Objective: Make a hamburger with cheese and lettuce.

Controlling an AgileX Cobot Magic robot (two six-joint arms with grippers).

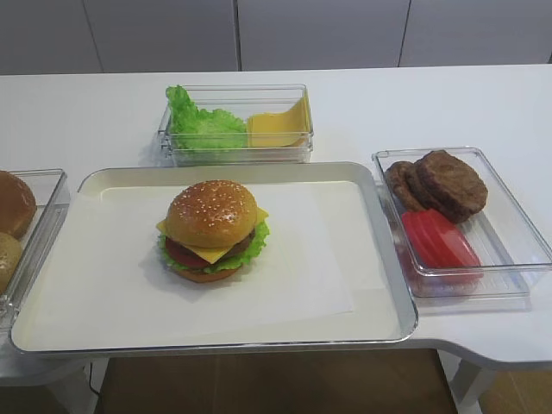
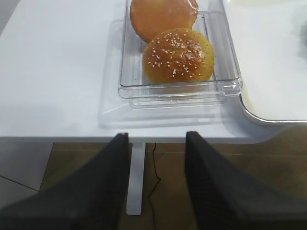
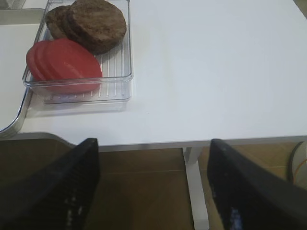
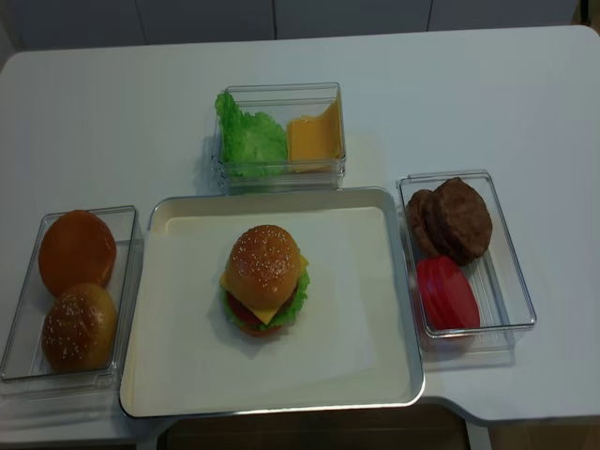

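Sitting on white table (image 4: 112, 112): tray (image 4: 394, 281) w/ hamburger (image 4: 264, 281) (both grippers released, empty).

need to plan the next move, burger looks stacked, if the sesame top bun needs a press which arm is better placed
Neither by much. The hamburger sits left of the tray's middle, so probably left. Both the left gripper and right gripper hang open off the table's front edge.

The tray (image 4: 141, 281) lies at the centre front of the surface (image 4: 525, 103); the hamburger (image 4: 263, 279) stands on it, left of centre; a bin of buns (image 4: 79, 298) lies left of the tray; a bin of patties (image 4: 453, 220) and tomato slices (image 4: 446, 293) lies right; a bin of loose leaves (image 4: 248, 139) and slices (image 4: 314, 134) lies behind.
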